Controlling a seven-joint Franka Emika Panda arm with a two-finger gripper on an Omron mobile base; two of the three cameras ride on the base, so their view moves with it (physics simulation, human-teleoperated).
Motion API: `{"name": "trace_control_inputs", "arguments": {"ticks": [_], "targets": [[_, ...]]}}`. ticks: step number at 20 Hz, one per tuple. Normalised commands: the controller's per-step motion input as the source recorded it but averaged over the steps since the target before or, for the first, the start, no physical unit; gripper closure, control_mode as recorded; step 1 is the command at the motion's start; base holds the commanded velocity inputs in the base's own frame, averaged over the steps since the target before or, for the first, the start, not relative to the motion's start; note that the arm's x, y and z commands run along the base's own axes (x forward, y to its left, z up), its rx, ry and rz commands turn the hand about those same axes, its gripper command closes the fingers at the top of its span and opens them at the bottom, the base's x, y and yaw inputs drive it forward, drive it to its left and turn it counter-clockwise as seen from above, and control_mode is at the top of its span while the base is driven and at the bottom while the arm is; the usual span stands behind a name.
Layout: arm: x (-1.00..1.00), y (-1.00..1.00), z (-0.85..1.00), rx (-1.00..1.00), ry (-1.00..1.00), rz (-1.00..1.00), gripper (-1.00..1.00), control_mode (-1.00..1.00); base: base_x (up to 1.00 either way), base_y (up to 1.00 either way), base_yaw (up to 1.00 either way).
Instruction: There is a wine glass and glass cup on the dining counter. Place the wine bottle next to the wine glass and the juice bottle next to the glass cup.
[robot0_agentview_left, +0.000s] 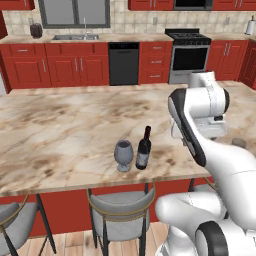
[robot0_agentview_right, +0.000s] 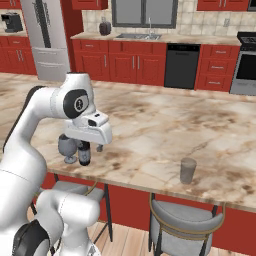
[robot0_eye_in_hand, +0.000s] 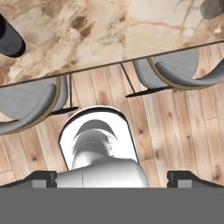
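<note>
Already upright on the dining counter, the wine bottle, dark with a red neck capsule and a pale label, stands just beside the wine glass, near the counter's front edge. Seen from the left base view, the bottle is to the right of the glass, and the two are very close, though whether they touch cannot be told. From the right base view the same pair sits partly behind the robot's hand, the glass to the left and the bottle's lower body showing under the hand.

Well apart from them, farther along the same front edge, the glass cup stands alone on the marbled stone, short, straight-sided and stemless.

Above the counter's edge, the gripper hangs over the bar stools and the wooden floor, its jaws spread wide with nothing between them; in the hand view the two dark finger tips sit far apart at either side, and the counter's rim runs across the upper part with the bottle's dark lower body at the far left and the cup's base at the top right corner.

Behind the counter, red cabinets line the far wall, with a black dishwasher, a stove and a sink under the window; a steel refrigerator stands at the left of the right base view.
</note>
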Motion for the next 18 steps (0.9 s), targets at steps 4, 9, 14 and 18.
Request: {"name": "trace_control_inputs", "arguments": {"ticks": [4, 9, 14, 18], "targets": [[-0.34, -0.04, -0.26, 0.0, 0.04, 0.0, -1.0, -1.0, 0.0, 0.0, 0.0], [-0.11, 0.0, -0.04, -0.01, 0.01, 0.0, -1.0, -1.0, 0.0, 0.0, 0.0], [0.0, 0.0, 0.0, 0.0, 0.01, 0.0, -1.0, -1.0, 0.0, 0.0, 0.0], [0.0, 0.0, 0.0, 0.0, 0.0, 0.0, -1.0, -1.0, 0.0, 0.0, 0.0]]}}
